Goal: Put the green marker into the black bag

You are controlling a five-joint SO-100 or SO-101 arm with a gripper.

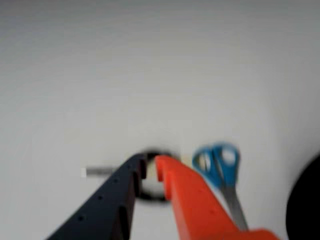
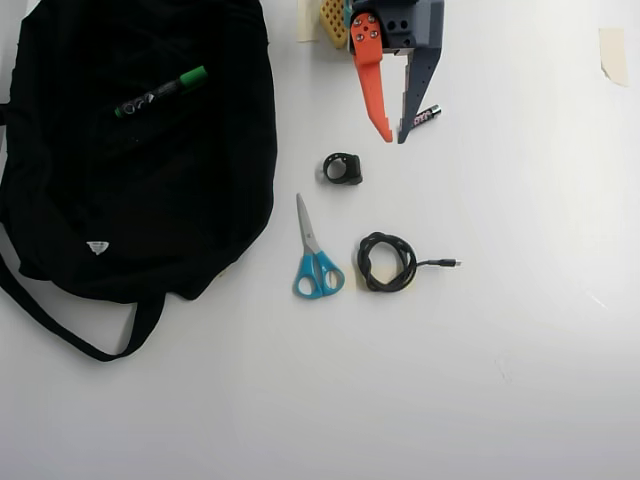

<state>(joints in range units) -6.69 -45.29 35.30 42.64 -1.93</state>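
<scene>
The claw (image 2: 391, 138) hangs over the white tabletop (image 2: 520, 330) with nothing in it, its orange and dark fingers parted by a narrow gap. Tucked just beside the dark finger lies a small black battery (image 2: 428, 115). Right below the claw in the overhead view sits a small black ring-shaped object (image 2: 343, 168), apart from the tips. Further from the claw, the blue-handled scissors (image 2: 314, 255) lie blades pointing back toward it, and just beside them is the coiled black cable (image 2: 387, 262), plug trailing off to the right. The wrist view is blurred, but the scissors (image 1: 222, 172) show just past the orange finger. Well away from the claw, on the left, spreads the black bag (image 2: 140, 200), and the green marker (image 2: 160, 92) lies on its fabric near the top; whether it sits inside or on top is unclear.
</scene>
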